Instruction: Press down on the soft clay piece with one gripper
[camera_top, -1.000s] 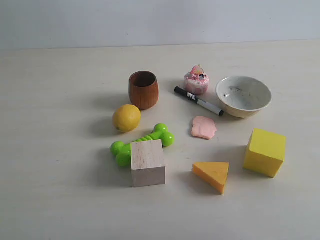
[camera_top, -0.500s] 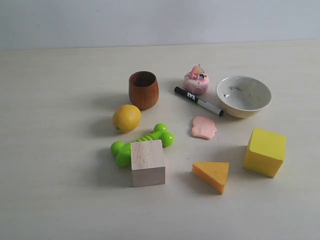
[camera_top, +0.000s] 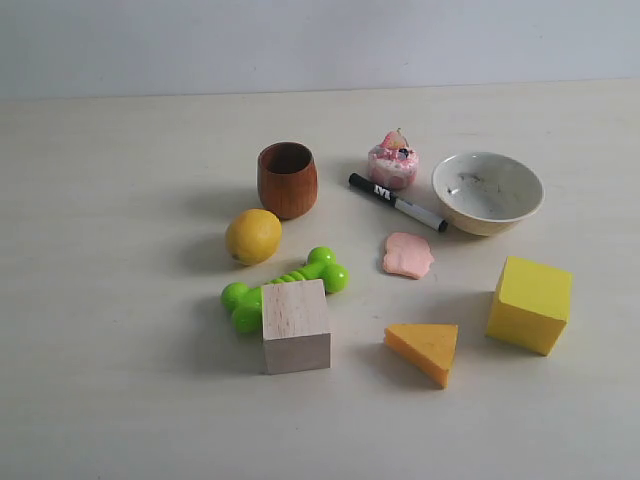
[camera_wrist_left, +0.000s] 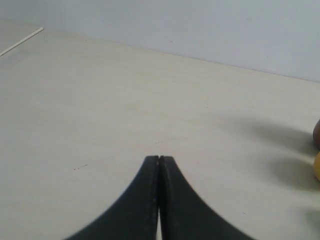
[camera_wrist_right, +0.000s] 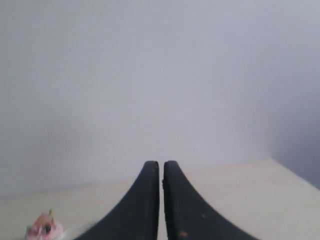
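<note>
– Clay (camera_top: 408, 255) first: how will it take a press?
– Softly, I'd judge. It's a small, flat pink blob, matte and lumpy at the edge. It should dent and spread rather than slide, and it may cling a little to whatever pushes it. No gripping needed: come straight down on the middle of its top.
– Where does it lie?
– On the table (camera_top: 120, 400), just in front of the marker (camera_top: 397, 201), between the bowl (camera_top: 490, 226) and the green bone (camera_top: 285, 288). The cheese (camera_top: 424, 350) sits nearer the front. Nothing touches it.
– And the hands?
– Left hand (camera_wrist_left: 158, 161): fingers pressed together, holding nothing, over bare table, clay not in its view. Right hand (camera_wrist_right: 161, 165): fingers together but for a hairline slit, empty, facing mostly wall, with the cupcake (camera_wrist_right: 44, 227) at the edge. Closed tips should suit a press.
</note>
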